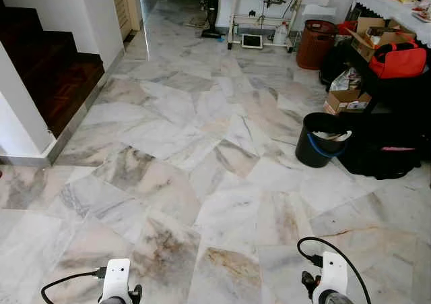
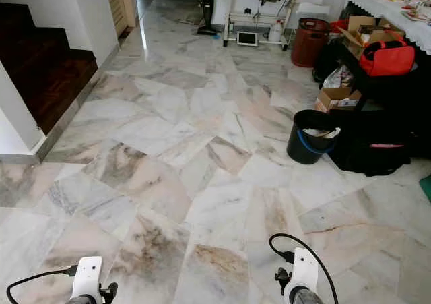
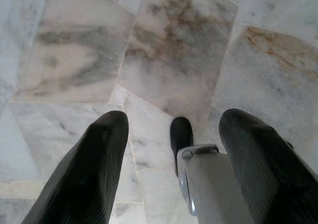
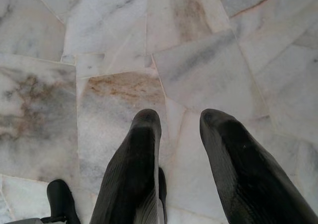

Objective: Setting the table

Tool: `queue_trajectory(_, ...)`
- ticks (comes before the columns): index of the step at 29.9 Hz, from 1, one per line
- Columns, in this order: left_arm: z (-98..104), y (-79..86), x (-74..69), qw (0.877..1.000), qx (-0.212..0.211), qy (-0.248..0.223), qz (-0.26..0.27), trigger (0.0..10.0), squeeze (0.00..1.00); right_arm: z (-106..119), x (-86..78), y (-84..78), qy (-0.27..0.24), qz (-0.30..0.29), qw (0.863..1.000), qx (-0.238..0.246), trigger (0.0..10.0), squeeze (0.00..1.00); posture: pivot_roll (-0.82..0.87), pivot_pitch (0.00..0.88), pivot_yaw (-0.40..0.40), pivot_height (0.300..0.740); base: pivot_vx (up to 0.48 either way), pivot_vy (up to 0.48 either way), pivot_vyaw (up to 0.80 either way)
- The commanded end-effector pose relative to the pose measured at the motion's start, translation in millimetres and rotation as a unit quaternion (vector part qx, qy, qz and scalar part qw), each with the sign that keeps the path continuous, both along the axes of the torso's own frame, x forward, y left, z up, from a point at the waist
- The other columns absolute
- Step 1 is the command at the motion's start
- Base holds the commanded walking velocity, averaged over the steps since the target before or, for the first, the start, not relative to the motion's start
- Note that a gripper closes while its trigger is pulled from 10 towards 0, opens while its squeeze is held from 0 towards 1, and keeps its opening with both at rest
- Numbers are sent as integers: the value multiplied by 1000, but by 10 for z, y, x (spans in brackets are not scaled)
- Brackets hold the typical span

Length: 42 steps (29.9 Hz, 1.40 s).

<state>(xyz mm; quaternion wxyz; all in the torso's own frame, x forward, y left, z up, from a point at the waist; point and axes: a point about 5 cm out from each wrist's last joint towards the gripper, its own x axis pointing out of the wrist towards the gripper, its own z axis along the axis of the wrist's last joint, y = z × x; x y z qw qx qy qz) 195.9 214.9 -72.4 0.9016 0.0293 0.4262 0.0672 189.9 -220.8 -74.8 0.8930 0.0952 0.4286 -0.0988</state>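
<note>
Both arms hanging low at the near edge of the head views, wrists pointing at the marble floor (image 1: 202, 149). Left gripper (image 3: 171, 134) with fingers spread wide apart, holding nothing, only floor tiles between them. Right gripper (image 4: 181, 134) likewise parted, with a narrower gap, also empty.

Farther ahead, on the robot's right: a black bucket (image 1: 323, 139) standing on the floor, just beside a black bag (image 1: 387, 149). Behind those, cardboard boxes (image 1: 347, 100), a red bag (image 1: 399, 60) and a brown basket (image 1: 316, 44). At the far right corner, the edge of a table with a white cloth (image 1: 394, 7), some items on it too small to identify. On the robot's left, dark wooden stairs (image 1: 47, 68) beside a white wall. At the far end of the room, a sewing-machine stand (image 1: 266, 14).

No dishes or cutlery recognisable anywhere. Judging from this, table setting apparently not yet begun: nothing carried, table well apart, walking there and fetching tableware all left to do.
</note>
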Motion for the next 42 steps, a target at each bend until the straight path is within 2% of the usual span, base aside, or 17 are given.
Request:
queue_trajectory(1, 62, 20, 101, 1000, 20, -17, -11, 10000, 0, -17, -32, -8, 7, -16, 1000, 5, 10000, 0, 41, 0, -57, 740, 0, 0, 0)
queue_trajectory(2, 75, 27, 119, 999, 24, -21, -11, 10000, 0, -26, -46, -4, 11, -19, 1000, 6, 10000, 0, 41, 0, -57, 740, 0, 0, 0)
queue_trajectory(6, 174, 57, 274, 999, 33, -42, -13, 10000, 0, -135, -268, 51, 33, -16, 999, 18, 10000, 0, 53, 0, -58, 740, 0, 0, 0)
queue_trajectory(11, 220, -7, 369, 998, 25, -51, -29, 10000, 0, -170, -363, 45, 40, -27, 999, 21, 10000, 0, 43, 0, -50, 740, 0, 0, 0)
queue_trajectory(14, 155, -98, 298, 998, 14, -38, -39, 10000, 0, -186, -411, 17, 52, -28, 998, 6, 10000, 0, 42, 0, -51, 740, 0, 0, 0)
queue_trajectory(17, 78, -98, 175, 999, 7, -19, -27, 10000, 0, -169, -378, -6, 47, -38, 998, 6, 10000, 0, 47, 0, -52, 740, 0, 0, 0)
queue_trajectory(23, 4, -106, 48, 1000, 0, -3, -16, 10000, 0, -150, -317, 16, 41, -35, 999, 5, 10000, 0, 53, 0, -54, 740, 0, 0, 0)
queue_trajectory(27, -38, -127, -26, 1000, -4, 7, -17, 10000, 0, -159, -311, 68, 43, -26, 999, 11, 10000, 0, 39, 0, -41, 740, 0, 0, -797)
queue_trajectory(30, -50, -148, -42, 1000, -6, 10, -17, 10000, 0, -166, -315, 92, 51, -8, 999, 4, 10000, 0, 39, 0, -41, 740, 0, 0, -788)
queue_trajectory(36, -51, -204, -21, 999, -3, 16, -37, 10000, 0, -163, -301, 89, 56, -9, 998, 1, 10000, 0, 34, 0, -32, 740, 0, 0, -782)
queue_trajectory(39, -39, -186, -3, 999, 11, 15, -44, 10000, 0, -140, -258, 57, 53, -13, 999, -1, 10000, 0, 37, 0, -34, 740, 0, 0, -781)
queue_trajectory(42, -46, -124, -31, 999, 11, 20, -22, 10000, 0, -150, -280, 64, 56, -10, 998, -5, 10000, 0, 39, 0, -40, 740, 0, 0, -781)
